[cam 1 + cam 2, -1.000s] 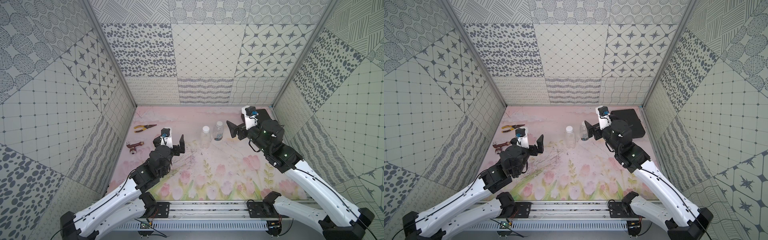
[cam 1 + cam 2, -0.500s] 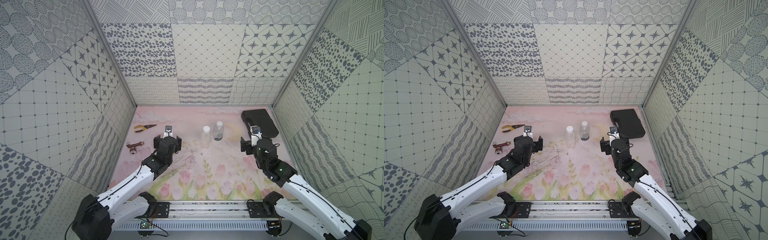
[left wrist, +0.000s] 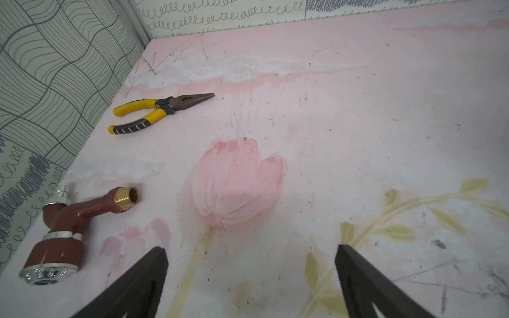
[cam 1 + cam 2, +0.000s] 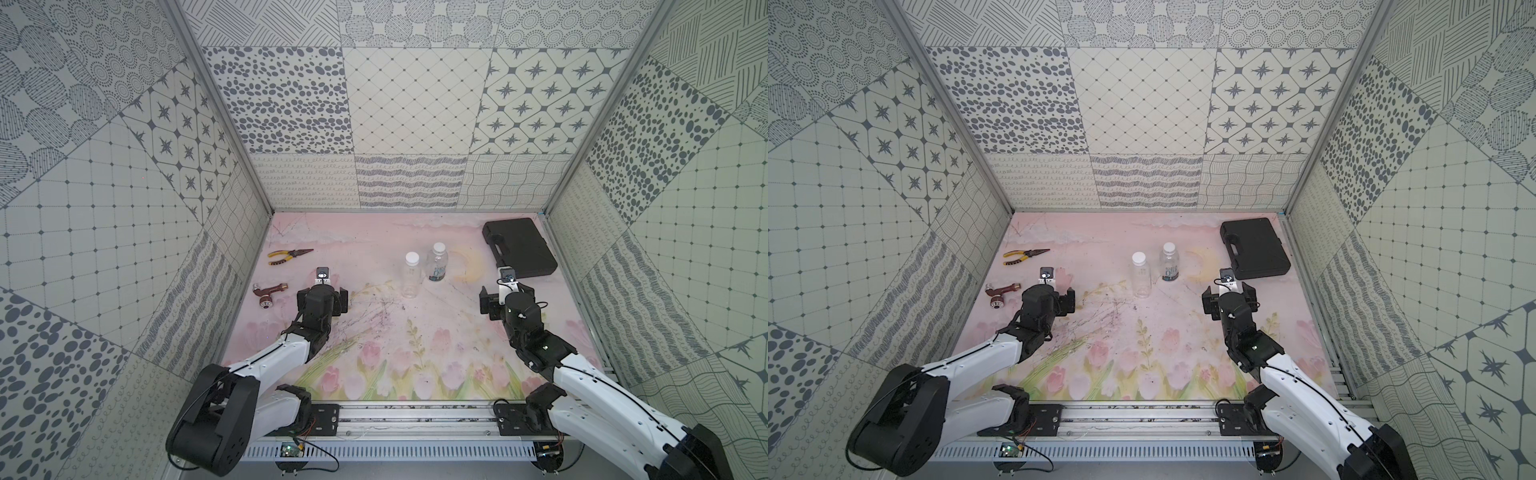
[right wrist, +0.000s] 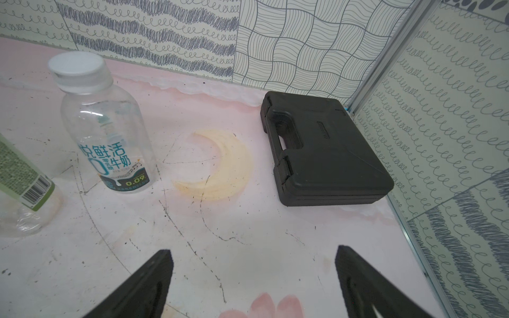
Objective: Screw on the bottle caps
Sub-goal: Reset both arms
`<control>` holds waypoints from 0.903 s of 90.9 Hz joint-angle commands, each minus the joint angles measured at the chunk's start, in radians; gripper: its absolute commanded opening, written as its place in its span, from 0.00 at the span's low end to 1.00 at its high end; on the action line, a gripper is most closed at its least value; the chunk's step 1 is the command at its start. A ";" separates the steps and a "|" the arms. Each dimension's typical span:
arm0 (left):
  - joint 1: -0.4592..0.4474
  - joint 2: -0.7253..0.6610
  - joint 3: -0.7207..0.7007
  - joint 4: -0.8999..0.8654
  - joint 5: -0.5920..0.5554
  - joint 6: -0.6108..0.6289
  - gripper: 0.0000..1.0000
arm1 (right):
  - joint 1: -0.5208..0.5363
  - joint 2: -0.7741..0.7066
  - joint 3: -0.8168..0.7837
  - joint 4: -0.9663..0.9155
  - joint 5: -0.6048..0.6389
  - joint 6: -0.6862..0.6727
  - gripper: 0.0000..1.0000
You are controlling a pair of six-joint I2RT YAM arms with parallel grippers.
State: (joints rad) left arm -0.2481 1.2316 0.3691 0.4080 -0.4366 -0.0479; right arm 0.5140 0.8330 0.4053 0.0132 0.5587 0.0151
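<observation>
Bottles stood upright on the mat, just beside each other, nearer the back wall, a white cap on each neck. Left gripper and right gripper flanked them, well apart, jaws spread wide and empty. Pliers, nozzle and black case lay along the side walls.

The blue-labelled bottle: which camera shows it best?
The right wrist view: the blue-labelled bottle appears close up, label print and white cap clear. Both top views show it small, upright beside the taller bottle. The left wrist view misses it.
</observation>
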 commanded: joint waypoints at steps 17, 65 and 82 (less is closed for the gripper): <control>0.071 0.262 0.010 0.445 0.216 0.099 1.00 | -0.048 0.069 -0.046 0.252 -0.018 -0.035 0.97; 0.195 0.340 0.039 0.445 0.374 0.001 1.00 | -0.243 0.364 -0.122 0.646 -0.197 -0.063 0.97; 0.194 0.341 0.038 0.442 0.373 0.002 1.00 | -0.304 0.463 -0.115 0.770 -0.307 -0.088 0.97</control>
State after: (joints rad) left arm -0.0628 1.5684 0.3988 0.8024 -0.1101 -0.0269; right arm 0.2436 1.2556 0.2905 0.6201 0.3538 -0.0605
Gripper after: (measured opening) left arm 0.997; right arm 0.969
